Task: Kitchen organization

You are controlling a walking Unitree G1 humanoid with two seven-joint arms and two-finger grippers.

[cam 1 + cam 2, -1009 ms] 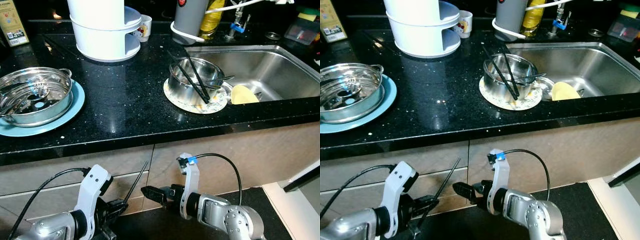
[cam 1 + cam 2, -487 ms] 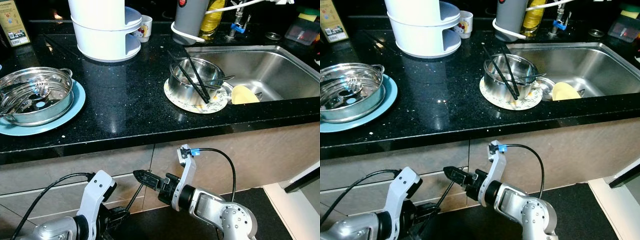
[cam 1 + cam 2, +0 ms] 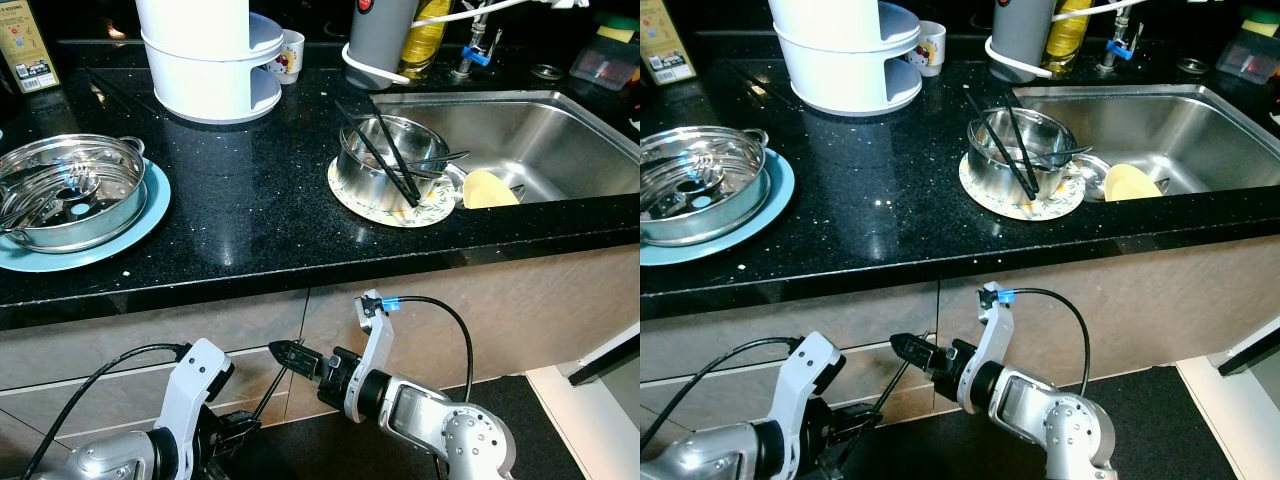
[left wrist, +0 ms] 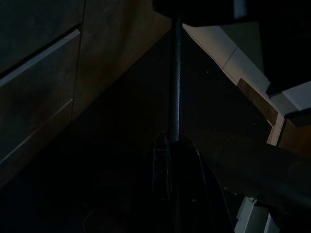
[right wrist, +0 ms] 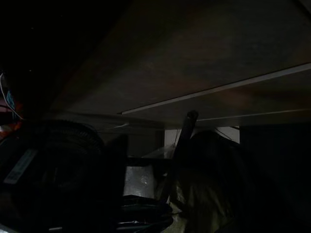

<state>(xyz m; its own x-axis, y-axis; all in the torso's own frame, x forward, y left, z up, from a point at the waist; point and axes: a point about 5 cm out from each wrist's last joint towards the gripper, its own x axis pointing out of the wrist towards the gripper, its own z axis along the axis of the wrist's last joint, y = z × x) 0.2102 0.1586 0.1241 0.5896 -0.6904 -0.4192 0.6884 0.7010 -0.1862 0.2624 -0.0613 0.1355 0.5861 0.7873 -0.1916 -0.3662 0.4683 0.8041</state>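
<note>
Gripping thin black chopstick (image 3: 272, 385) — left end effector (image 3: 243, 428) clamped; right end effector (image 3: 287, 352) — fingers together.

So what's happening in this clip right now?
The robot stands at a black kitchen counter with both arms low, in front of the drawers. Its left gripper holds one thin black chopstick, and the right gripper sits at the stick's upper end. On the counter, a steel bowl on a plate holds more chopsticks beside the sink.
</note>
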